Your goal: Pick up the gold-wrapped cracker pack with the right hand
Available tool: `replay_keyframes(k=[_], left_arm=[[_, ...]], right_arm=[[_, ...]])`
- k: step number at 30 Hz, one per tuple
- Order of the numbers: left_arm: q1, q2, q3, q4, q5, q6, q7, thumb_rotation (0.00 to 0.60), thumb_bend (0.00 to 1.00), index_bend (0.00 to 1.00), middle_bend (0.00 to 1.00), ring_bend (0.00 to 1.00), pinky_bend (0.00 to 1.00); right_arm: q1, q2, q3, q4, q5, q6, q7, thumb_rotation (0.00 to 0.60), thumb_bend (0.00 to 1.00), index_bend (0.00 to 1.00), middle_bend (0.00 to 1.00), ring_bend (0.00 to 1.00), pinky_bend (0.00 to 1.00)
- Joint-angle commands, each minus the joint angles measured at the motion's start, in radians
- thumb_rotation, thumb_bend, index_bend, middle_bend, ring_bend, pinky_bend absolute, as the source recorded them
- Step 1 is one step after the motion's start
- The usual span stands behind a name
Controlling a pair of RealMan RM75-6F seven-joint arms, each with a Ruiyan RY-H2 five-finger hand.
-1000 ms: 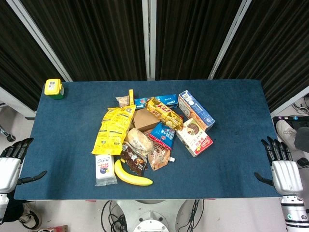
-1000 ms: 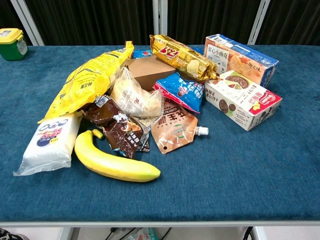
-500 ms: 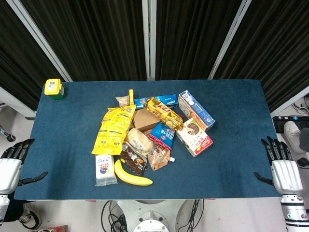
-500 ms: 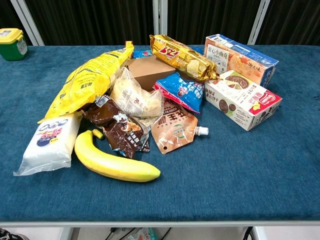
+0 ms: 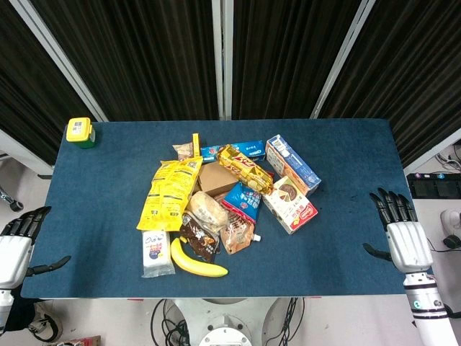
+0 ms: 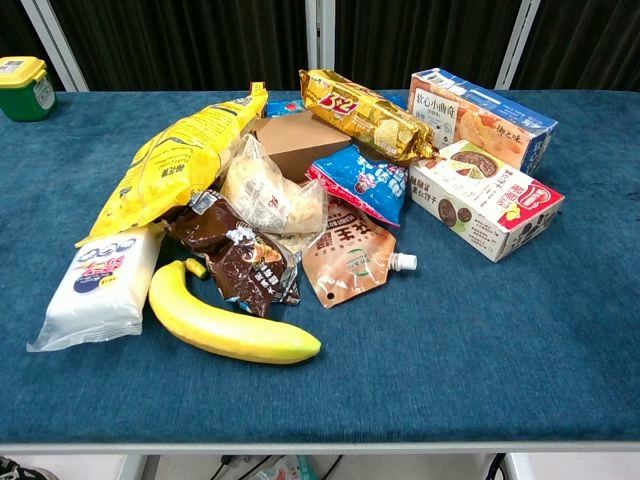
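Gold-wrapped cracker pack [image 6: 368,117] — red "3+2" lettering — atop pile.

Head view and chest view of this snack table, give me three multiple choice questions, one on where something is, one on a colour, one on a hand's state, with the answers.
1. Where does the gold-wrapped cracker pack lie?
A. On top of the pile, across the brown box
B. Alone at the table's near edge
C. Under the banana

2. What colour is the lid of the small jar at the far left corner?
A. Red
B. Yellow
C. White

3. What is the right hand doing?
A. Holding the cracker pack
B. Pressing on the banana
C. Open and holding nothing at the table's right edge

Answers: 1 A, the pack rests on the box, its far end toward the blue box. 2 B, a yellow lid on a green body. 3 C, fingers spread, away from the pile.
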Motion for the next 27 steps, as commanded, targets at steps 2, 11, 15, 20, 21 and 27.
replay_keyframes(k=[2, 11, 15, 20, 21, 27], left_arm=[[-0.001, -0.002, 0.002, 0.000, 0.004, 0.000, 0.003, 0.380, 0.00, 0.08, 0.10, 0.12, 0.24], [0.010, 0.002, 0.006, 0.002, -0.001, 0.008, -0.006, 0.380, 0.00, 0.08, 0.10, 0.12, 0.24], [0.013, 0.002, 0.009, 0.009, -0.003, 0.007, -0.012, 0.380, 0.00, 0.08, 0.10, 0.12, 0.24], [0.016, 0.006, 0.009, 0.012, -0.003, 0.011, -0.017, 0.377, 0.00, 0.08, 0.10, 0.12, 0.24], [0.017, 0.006, 0.009, 0.012, -0.002, 0.013, -0.017, 0.377, 0.00, 0.08, 0.10, 0.12, 0.24], [0.025, 0.010, 0.014, 0.014, -0.004, 0.016, -0.023, 0.382, 0.00, 0.08, 0.10, 0.12, 0.24]], right_arm=[[0.133, 0.001, 0.106, -0.115, 0.116, -0.136, -0.109, 0.600, 0.00, 0.00, 0.00, 0.00, 0.00], [0.435, -0.148, 0.284, -0.160, 0.533, -0.325, -0.344, 0.600, 0.00, 0.00, 0.00, 0.00, 0.00], [0.555, -0.247, 0.330, -0.108, 0.718, -0.334, -0.407, 0.600, 0.00, 0.00, 0.00, 0.00, 0.00], [0.689, -0.356, 0.376, -0.016, 0.941, -0.333, -0.446, 0.600, 0.00, 0.00, 0.00, 0.00, 0.00], [0.709, -0.377, 0.383, 0.008, 0.972, -0.330, -0.447, 0.600, 0.00, 0.00, 0.00, 0.00, 0.00], [0.813, -0.486, 0.414, 0.177, 1.122, -0.334, -0.440, 0.600, 0.01, 0.00, 0.00, 0.00, 0.00]])
